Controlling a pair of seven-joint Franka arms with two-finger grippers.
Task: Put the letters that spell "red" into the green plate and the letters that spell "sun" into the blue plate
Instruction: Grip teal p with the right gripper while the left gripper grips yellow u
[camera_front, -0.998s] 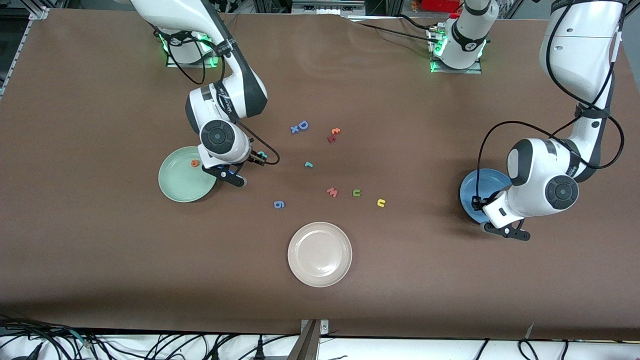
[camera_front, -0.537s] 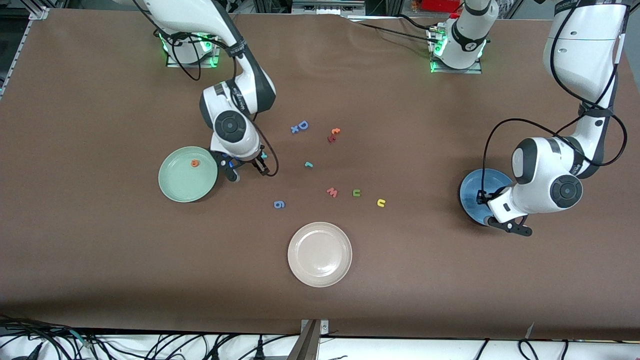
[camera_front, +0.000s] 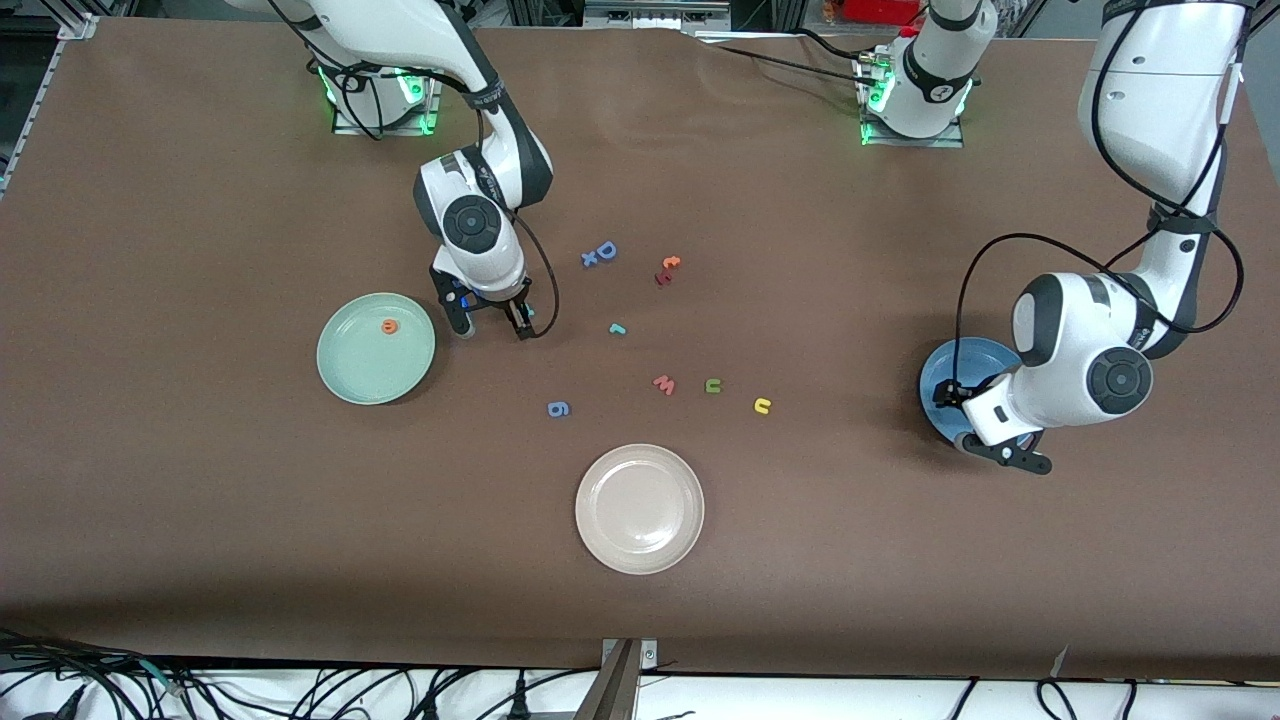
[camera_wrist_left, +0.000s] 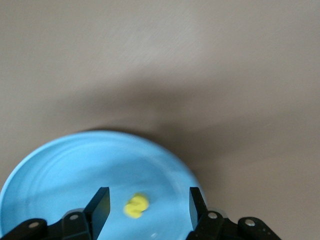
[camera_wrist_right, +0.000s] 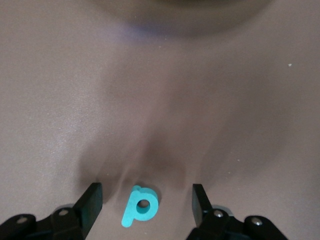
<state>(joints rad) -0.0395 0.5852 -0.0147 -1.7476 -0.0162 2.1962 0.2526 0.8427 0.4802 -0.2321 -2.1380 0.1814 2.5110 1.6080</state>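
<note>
While the left gripper (camera_wrist_left: 146, 205) hangs over the blue plate (camera_front: 945, 372) at the left arm's end of the table, its fingers stand apart with nothing between them, and the yellow "s" (camera_wrist_left: 136, 206) lies flat in the plate directly beneath the gap, apart from both fingers. The right gripper (camera_wrist_right: 145, 202) is down near the table just beside the green plate (camera_front: 352, 375), toward the right arm's end; its fingers are also spread, and the teal "d" (camera_wrist_right: 140, 205) lies on the brown table (camera_front: 200, 500) between them, touching neither finger.

On the green plate sits the orange "e" (camera_front: 389, 326), a little off the middle toward the robots' bases. The teal "r" (camera_front: 617, 328) lies on the table around the middle, well apart from the right gripper. Nearer the front camera than the "r" are the green "n" (camera_front: 713, 385) and, a little nearer still and toward the left arm's end, the yellow "u" (camera_front: 762, 405). The pink-red "w" (camera_front: 664, 384) lies just beside the "n", the blue "g" (camera_front: 558, 408) lies toward the right arm's end from it, and the blue capital "D" (camera_front: 605, 250) lies farther from the camera. The beige-white plate (camera_front: 639, 508) sits nearest the camera, holding nothing.
</note>
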